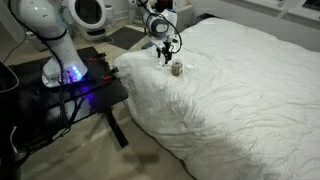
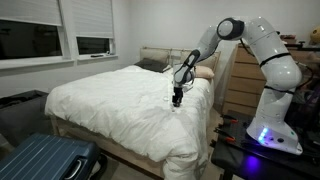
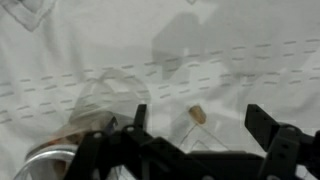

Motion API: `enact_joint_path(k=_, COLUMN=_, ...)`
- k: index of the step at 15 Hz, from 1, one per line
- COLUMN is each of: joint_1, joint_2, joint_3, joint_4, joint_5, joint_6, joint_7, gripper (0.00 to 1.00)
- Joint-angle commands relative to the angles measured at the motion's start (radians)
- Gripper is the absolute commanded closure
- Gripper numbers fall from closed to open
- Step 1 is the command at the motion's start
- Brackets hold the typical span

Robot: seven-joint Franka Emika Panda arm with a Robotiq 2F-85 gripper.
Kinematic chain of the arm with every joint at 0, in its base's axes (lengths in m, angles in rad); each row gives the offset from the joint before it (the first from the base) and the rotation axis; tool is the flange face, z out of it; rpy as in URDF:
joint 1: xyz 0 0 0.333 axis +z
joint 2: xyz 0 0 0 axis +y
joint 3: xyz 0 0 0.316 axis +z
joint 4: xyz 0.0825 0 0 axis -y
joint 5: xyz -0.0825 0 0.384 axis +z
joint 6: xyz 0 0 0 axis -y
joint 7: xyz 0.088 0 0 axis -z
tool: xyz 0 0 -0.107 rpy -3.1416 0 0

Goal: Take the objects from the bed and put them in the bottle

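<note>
A tiny pale tan bit [image 3: 198, 116] lay on the rumpled white bed [image 3: 240, 50] between the wide-open, empty fingers [image 3: 262, 122]; the small brownish bottle [image 1: 177, 69] sat just beside.

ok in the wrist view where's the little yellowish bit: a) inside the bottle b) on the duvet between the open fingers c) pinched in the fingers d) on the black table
b: the bit lies loose on the white duvet, in the gap between the spread fingers, touching neither.
</note>
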Motion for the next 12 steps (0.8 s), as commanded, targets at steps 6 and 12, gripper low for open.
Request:
enact_joint_path(k=6, joint_1=0.023, joint_2=0.125, joint_3=-0.003, joint_4=0.147, joint_5=-0.024, joint_6=-0.008, joint_7=-0.010, gripper=0.00)
enact_joint_path(k=12, joint_1=0.037, joint_2=0.160, joint_3=-0.005, joint_4=0.180, joint_5=-0.026, joint_6=-0.006, joint_7=-0.004, gripper=0.00)
